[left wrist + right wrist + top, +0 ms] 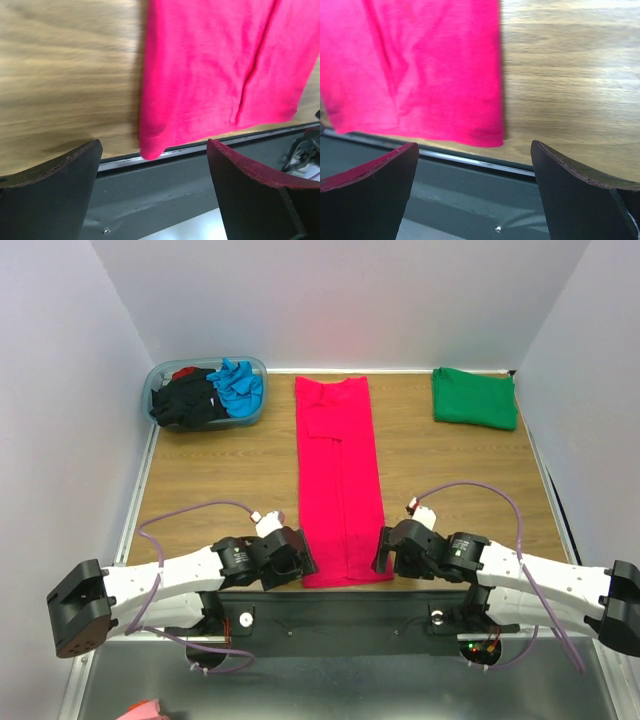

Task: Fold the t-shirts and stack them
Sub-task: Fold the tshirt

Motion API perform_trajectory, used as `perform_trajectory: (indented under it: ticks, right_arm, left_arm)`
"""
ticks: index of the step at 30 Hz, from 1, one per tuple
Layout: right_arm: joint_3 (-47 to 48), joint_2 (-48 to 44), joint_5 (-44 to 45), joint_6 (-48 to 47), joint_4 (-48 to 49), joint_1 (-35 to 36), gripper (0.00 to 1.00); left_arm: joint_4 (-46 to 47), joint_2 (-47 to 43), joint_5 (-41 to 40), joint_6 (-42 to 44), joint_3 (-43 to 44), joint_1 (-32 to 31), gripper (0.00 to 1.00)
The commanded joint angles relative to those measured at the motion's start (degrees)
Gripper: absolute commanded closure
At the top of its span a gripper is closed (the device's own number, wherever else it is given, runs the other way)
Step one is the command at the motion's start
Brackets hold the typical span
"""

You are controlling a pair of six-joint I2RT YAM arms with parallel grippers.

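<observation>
The magenta-red t-shirt (340,480) lies as a long folded strip on the table (220,480). Its near corners are just ahead of the spread fingers of the left gripper (300,562) and the right gripper (385,548), and both hold nothing. The green t-shirt (474,397) lies folded far beyond the right fingers; the black t-shirt (185,403) and the turquoise-blue t-shirt (241,385) sit in the tub (205,424) far beyond the left fingers.

Magenta-red t-shirt (340,480) folded into a long central strip; green t-shirt (474,398) folded at far right.
</observation>
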Motion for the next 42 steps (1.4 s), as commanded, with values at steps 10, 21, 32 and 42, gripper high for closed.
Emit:
perform_trajectory:
  ticks: [10, 21, 32, 42]
  right_arm:
    - [-1.6, 0.8, 4.6, 6.4, 2.0, -0.2, 0.35]
    - [-4.3, 8.2, -0.1, 6.9, 6.8, -0.3, 0.58]
    - [1.9, 8.9, 4.9, 1.9, 7.4, -0.3, 1.00]
    - [13.5, 16.5, 16.7, -2.4, 7.4, -1.6, 1.00]
  left_arm:
    - [6.7, 8.8, 3.7, -1.5, -1.1, -0.3, 0.71]
    - [7.3, 9.4, 4.8, -0.6, -0.6, -0.4, 1.00]
    - [7.2, 7.3, 0.9, 1.6, 4.8, 0.0, 1.00]
    - [9.4, 10.9, -0.2, 12.5, 11.9, 11.9, 1.00]
